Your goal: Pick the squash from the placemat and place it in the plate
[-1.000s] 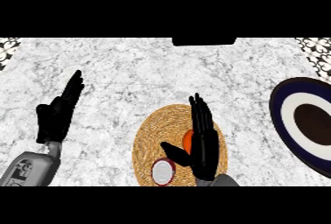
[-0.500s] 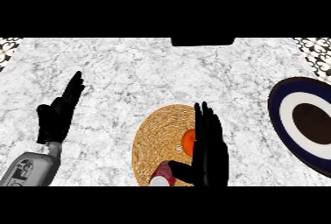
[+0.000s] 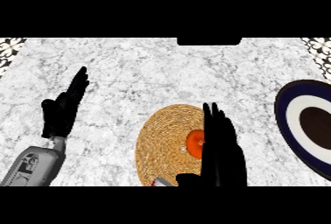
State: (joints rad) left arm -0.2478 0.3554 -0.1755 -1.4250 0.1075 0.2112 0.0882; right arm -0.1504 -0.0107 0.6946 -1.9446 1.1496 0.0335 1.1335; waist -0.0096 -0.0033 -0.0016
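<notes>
An orange squash (image 3: pixel 194 142) lies on the round woven placemat (image 3: pixel 165 140), partly hidden by my right hand (image 3: pixel 220 144). That hand stands edge-on over the mat's right half with straight fingers, its side close against the squash; it is open. A dark blue plate (image 3: pixel 291 120) with a white ring and dark centre sits at the right edge, cut off by the view. My left hand (image 3: pixel 62 109) rests open at the left, fingers up, away from the mat.
A small red and white object (image 3: pixel 160 182) peeks out at the mat's lower edge left of my right thumb. A dark block (image 3: pixel 209 41) sits at the counter's far edge. Patterned patches mark the top corners.
My right hand has slid to the right over the mat, uncovering more of the squash but covering almost all of the red and white object. The left hand has stayed still.
</notes>
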